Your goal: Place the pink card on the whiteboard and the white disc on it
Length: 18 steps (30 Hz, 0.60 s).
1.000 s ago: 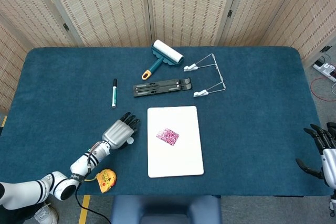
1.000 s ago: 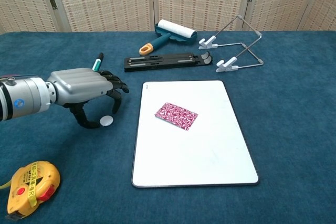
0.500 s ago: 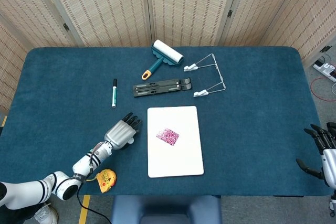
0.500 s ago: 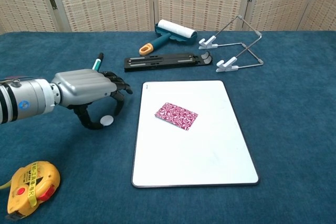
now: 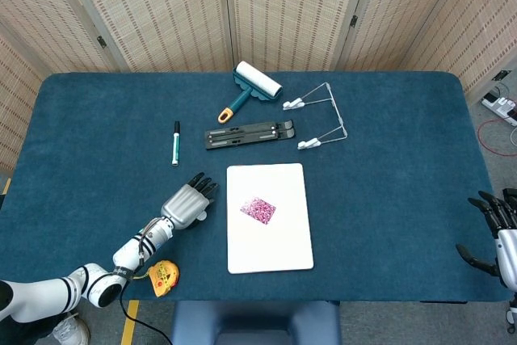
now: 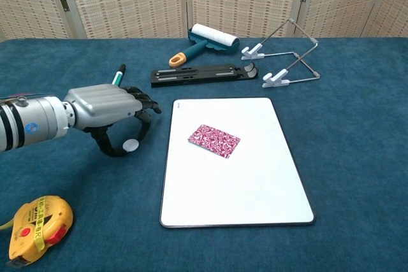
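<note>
The pink patterned card lies flat on the whiteboard, in its upper left part. Just left of the board, my left hand hovers low over the table. Its thumb and a finger curl down and pinch the small white disc at table level. My right hand sits at the far right edge of the head view, fingers spread, holding nothing.
A yellow tape measure lies near the front left edge. Behind the board are a black folded stand, a lint roller, a wire rack and a marker pen.
My left hand has shifted slightly right toward the board, and its thumb and finger have closed in on the disc. The card, the board and my right hand have not moved.
</note>
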Motion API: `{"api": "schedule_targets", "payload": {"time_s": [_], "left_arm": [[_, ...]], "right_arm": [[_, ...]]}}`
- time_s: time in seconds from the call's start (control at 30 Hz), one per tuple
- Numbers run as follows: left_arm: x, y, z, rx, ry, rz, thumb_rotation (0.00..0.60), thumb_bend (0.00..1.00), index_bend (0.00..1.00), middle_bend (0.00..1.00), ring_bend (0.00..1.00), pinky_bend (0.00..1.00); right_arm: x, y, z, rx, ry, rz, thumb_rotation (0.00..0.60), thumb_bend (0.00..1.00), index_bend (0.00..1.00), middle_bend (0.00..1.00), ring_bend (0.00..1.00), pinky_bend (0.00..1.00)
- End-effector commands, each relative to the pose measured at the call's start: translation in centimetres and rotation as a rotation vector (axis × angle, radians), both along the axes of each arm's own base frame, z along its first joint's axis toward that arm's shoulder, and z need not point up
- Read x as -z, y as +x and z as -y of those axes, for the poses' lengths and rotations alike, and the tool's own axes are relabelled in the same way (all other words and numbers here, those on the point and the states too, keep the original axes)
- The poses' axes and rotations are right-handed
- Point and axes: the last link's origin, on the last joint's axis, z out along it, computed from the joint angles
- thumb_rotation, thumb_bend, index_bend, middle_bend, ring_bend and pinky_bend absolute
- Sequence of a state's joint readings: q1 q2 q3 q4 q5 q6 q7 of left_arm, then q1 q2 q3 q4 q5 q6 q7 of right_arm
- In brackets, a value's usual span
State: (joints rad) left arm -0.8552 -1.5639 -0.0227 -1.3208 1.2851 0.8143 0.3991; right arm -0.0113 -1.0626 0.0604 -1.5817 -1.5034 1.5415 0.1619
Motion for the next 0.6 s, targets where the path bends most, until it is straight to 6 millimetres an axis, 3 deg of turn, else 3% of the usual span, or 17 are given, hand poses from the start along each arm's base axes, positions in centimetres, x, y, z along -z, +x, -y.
{"api": "schedule_targets", "payload": {"time_s": [0.03, 0.6], "left_arm": [[0.02, -0.02, -0.06, -0.001, 0.001, 0.000, 0.600, 0.33, 0.48, 0.14, 0.10, 0.00], [0.10, 0.05, -0.09, -0.003, -0.004, -0.012, 0.600, 0.35, 0.52, 0.14, 0.10, 0.00]], "right_arm": [[0.03, -0.01, -0.01, 0.001, 0.001, 0.000, 0.600, 0.23, 0.18, 0.15, 0.12, 0.00], [0.02, -0.06, -0.09, 0.006, -0.001, 0.000, 0.600, 0.23, 0.18, 0.15, 0.12, 0.00]]}}
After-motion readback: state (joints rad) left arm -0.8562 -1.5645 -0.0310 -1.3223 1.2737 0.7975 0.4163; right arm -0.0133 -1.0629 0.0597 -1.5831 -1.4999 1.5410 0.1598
